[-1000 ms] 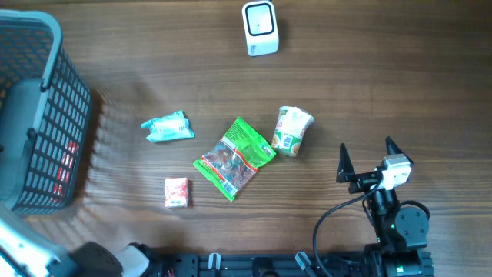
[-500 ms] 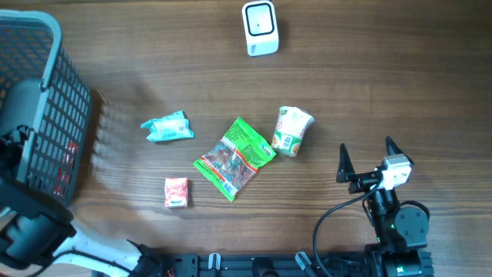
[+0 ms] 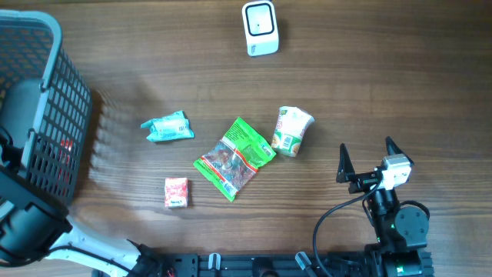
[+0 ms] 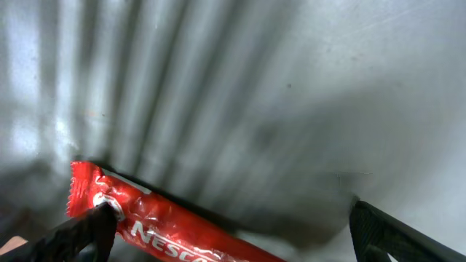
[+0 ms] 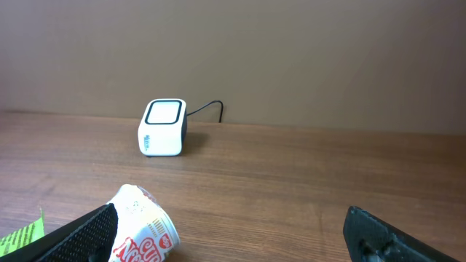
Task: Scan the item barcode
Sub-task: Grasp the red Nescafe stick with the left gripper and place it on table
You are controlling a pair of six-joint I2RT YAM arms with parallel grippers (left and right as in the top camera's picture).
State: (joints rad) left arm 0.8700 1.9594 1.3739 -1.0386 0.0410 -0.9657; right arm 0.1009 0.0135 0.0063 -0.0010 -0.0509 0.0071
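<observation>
1. your left arm (image 3: 23, 223) has swung in over the last second. it was barely showing at the desk's (image 3: 384, 69) near left corner, and now it reaches into the basket (image 3: 46, 31) at the left edge.
2. the left gripper (image 4: 233, 218) is spread wide and grasps nothing. it hangs just above a red packet (image 4: 167, 229) lying on the basket floor, with one finger close to the packet's end.
3. your right gripper (image 3: 367, 148) has not moved. it sits released and empty by the near right corner, facing the scanner (image 3: 260, 28) at the far edge.
4. the cup (image 3: 293, 130), green packet (image 3: 234, 158), blue packet (image 3: 167, 127) and small red box (image 3: 176, 191) lie mid-desk as before.
5. so the red packet looks like your item to scan. it is not grasped yet and is well apart from the scanner, so the pickup and the carry across are both still to do.
</observation>
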